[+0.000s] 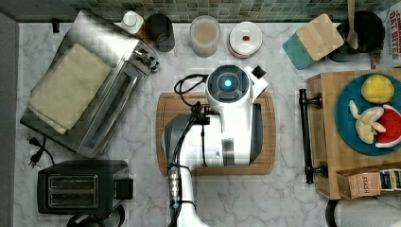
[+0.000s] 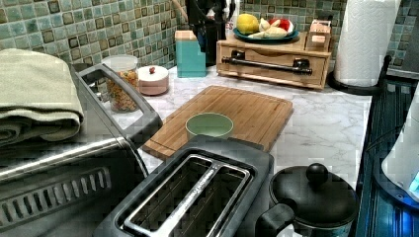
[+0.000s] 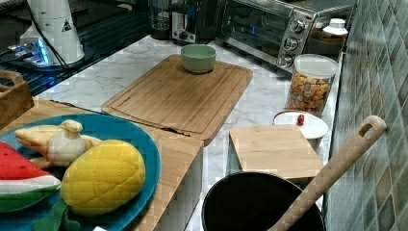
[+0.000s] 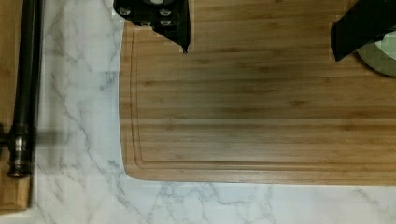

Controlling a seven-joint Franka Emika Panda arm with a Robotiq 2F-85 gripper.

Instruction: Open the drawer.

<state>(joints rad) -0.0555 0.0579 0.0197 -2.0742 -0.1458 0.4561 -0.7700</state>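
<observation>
Gripper (image 4: pixel 259 35) hanging wide open, empty, over the cutting board (image 4: pixel 261 107); I'm not lined up with the drawer (image 2: pixel 274 60) handle (image 4: pixel 25 84) beside it.

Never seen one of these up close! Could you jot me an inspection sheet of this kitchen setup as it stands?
Surface: white marble counter, cutting board in the middle.
Job's things: drawer shut, its black bar handle untouched; a plate of toy fruit and tea box on its cabinet.
Clutter: green bowl on the board, toaster oven with folded towel, toaster, cereal jar, kettle, paper towel roll.
Gripper: gripper above the board, fingers open, holding nothing.
Cables: black cable along the arm; plug beside the toaster oven.
Surroundings: green tiled wall.
</observation>
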